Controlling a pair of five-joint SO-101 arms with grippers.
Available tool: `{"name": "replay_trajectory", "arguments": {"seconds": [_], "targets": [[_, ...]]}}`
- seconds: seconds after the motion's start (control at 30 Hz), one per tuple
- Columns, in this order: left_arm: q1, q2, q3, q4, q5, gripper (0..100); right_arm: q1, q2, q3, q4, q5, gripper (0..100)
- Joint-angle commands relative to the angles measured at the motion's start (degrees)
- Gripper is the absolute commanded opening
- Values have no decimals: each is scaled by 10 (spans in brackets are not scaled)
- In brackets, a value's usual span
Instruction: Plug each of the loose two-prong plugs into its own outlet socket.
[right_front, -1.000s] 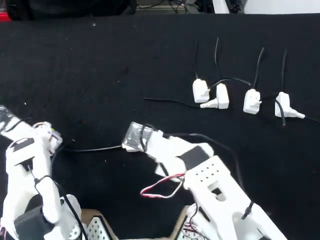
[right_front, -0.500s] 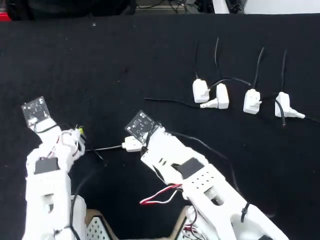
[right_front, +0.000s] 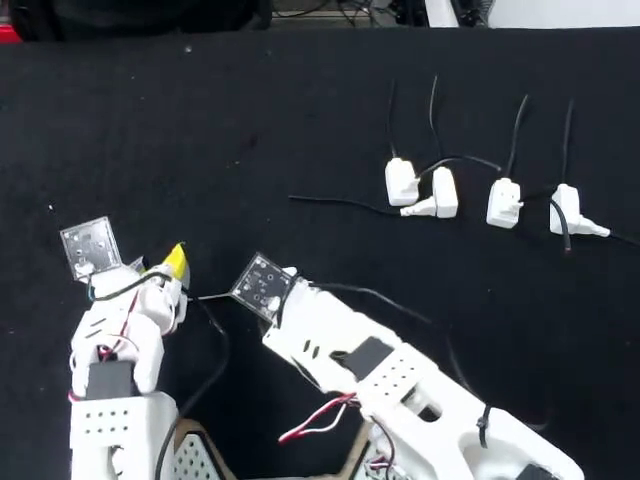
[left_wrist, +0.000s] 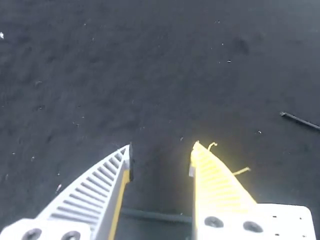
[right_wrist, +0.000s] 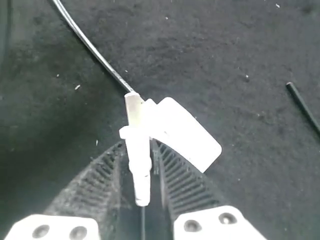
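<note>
Over black cloth (left_wrist: 150, 75) | left jaws partly open | right jaws clamped on plug (right_wrist: 137, 145)

This looks like a robotics lab bench: a black cloth-covered worktop (right_front: 200, 120) carries two white plastic arms (right_front: 400, 380). Well beyond the right hand (right_wrist: 140, 146), loose cables (right_front: 350, 12) crowd the far edge.

Black table (right_front: 200, 120), row of four white outlet sockets (right_front: 503, 203) on it, black cord (right_front: 330, 203) beside.
</note>
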Motion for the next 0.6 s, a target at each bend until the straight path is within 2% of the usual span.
{"name": "replay_trajectory", "arguments": {"seconds": [0.0,0.17,0.33,0.57], "targets": [[8,-47,-7,32,-6,198,-8,-12,-1,-26,-19,11],[40,-113,0,76,-6,199,-8,-12,-4,-39,-76,11],[67,-125,0,85,-38,198,-9,-10,-1,-40,-76,11],[114,-124,1,81,-41,199,-9,-7,-1,-52,-76,11]]}}
